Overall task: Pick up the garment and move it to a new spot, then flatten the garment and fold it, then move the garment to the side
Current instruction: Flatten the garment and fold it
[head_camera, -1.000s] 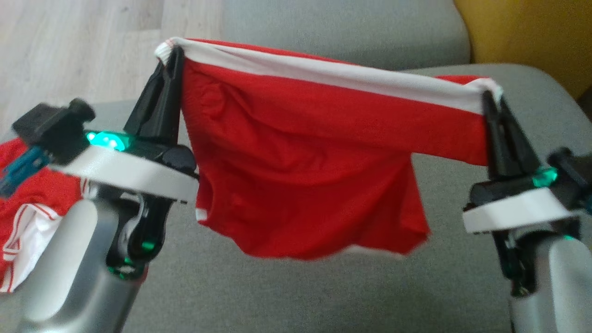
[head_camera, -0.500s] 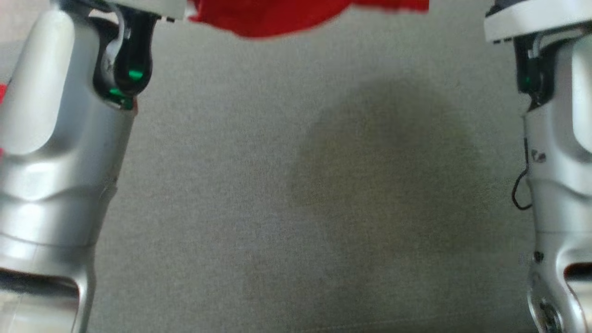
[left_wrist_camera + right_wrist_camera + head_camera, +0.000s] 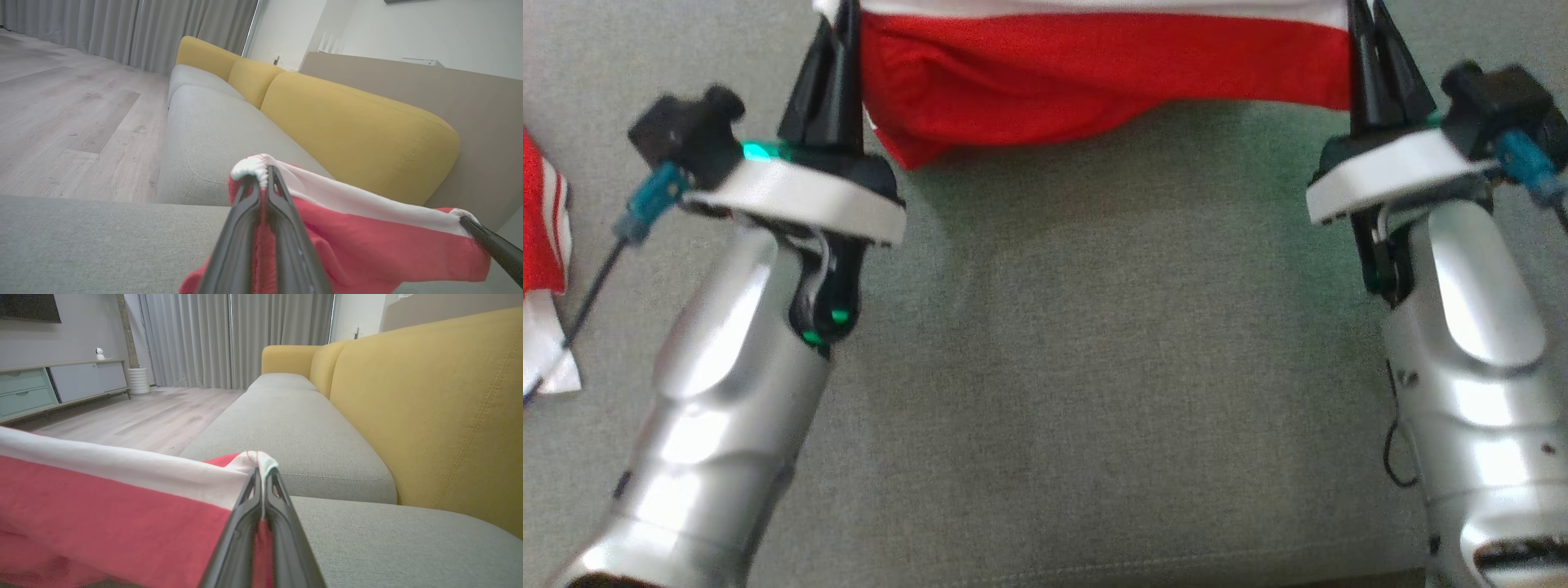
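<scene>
Move step, I judge: left hand point(image 3: 264, 173) and right hand point(image 3: 262, 473) each pinch the white-banded red fabric garment point(image 3: 1094, 77), stretched above the grey sofa cushion point(image 3: 1094, 367). Next, lower it flat there.

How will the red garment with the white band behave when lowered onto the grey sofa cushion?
Likely floppy: the red garment with the white band hangs in loose folds between the left gripper and right gripper. Probably light, since thin fingertip pinches carry it. It may bunch on the grey sofa cushion unless kept taut.
</scene>
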Robot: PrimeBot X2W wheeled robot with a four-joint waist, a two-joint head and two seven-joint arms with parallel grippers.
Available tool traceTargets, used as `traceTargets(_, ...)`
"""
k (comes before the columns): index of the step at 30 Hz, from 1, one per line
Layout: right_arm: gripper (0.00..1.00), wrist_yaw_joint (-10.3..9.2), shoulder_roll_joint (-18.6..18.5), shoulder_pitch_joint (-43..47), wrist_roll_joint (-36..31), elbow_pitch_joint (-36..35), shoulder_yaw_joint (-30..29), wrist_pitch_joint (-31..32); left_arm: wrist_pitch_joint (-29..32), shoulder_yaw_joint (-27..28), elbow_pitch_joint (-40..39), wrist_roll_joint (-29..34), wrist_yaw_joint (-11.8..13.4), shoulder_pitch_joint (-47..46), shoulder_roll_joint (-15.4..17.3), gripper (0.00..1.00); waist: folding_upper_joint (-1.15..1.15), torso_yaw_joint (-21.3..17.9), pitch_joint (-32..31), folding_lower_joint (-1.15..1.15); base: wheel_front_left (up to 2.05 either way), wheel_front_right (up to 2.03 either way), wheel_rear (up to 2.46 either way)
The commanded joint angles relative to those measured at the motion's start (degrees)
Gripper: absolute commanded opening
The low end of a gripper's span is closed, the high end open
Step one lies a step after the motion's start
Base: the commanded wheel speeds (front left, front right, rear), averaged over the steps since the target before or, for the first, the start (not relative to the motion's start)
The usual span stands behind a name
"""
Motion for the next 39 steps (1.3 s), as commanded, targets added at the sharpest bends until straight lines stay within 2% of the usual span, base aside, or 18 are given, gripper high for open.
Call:
traceTargets(1, 0.00, 0.37, 1.07, 1.45, 0.50, -4.00, 0.97, -0.75, -1.43, 1.55, -2.92, 0.04, -0.19, 0.08, 1.40, 0.00, 0.00, 0.05, -0.85, -0.01, 0.00, 0.00, 0.00)
traceTargets(12, 0.00, 0.37, 1.20, 18.52, 2.21, -18.79, -1.15, -0.77, -3.96, 1.26, -13.45, 0.84, 0.46, 15.52, 1.37, 0.00, 0.00, 0.60, -8.63, -0.01, 0.00, 0.00, 0.00)
traceTargets(18, 0.00, 0.37, 1.20, 30.91, 3.39, -27.43, -3.62, -0.77, -4.14, 0.61, -23.59, 0.97, 2.96, 28.42, 2.28, 0.00, 0.00, 0.24, -13.74, -0.01, 0.00, 0.00, 0.00)
traceTargets(23, 0.00, 0.37, 1.21, 38.16, 3.76, -31.67, -4.73, -0.77, -3.36, -0.51, -29.93, -0.01, 5.51, 36.77, 2.57, 0.00, 0.00, 0.39, -14.78, -0.01, 0.00, 0.00, 0.00)
traceTargets(28, 0.00, 0.37, 1.21, 38.66, 3.11, -30.95, -4.96, -0.60, -2.64, -1.79, -29.98, -0.69, 6.15, 38.71, 1.68, 0.00, 0.00, 1.43, -13.11, -0.01, 0.00, 0.00, 0.00)
traceTargets(35, 0.00, 0.37, 1.21, 28.27, -0.76, -22.42, -5.10, -0.39, -2.78, -2.34, -22.33, -1.16, 4.59, 32.50, -1.60, 0.00, 0.00, 3.67, -8.75, -0.01, 0.00, 0.00, 0.00)
traceTargets(39, 0.00, 0.37, -0.05, 20.87, -2.14, -16.40, -4.98, -0.47, -3.23, -1.98, -18.15, -1.46, 3.78, 27.94, -3.84, 0.00, 0.00, 4.86, -6.33, -0.01, 0.00, 0.00, 0.00)
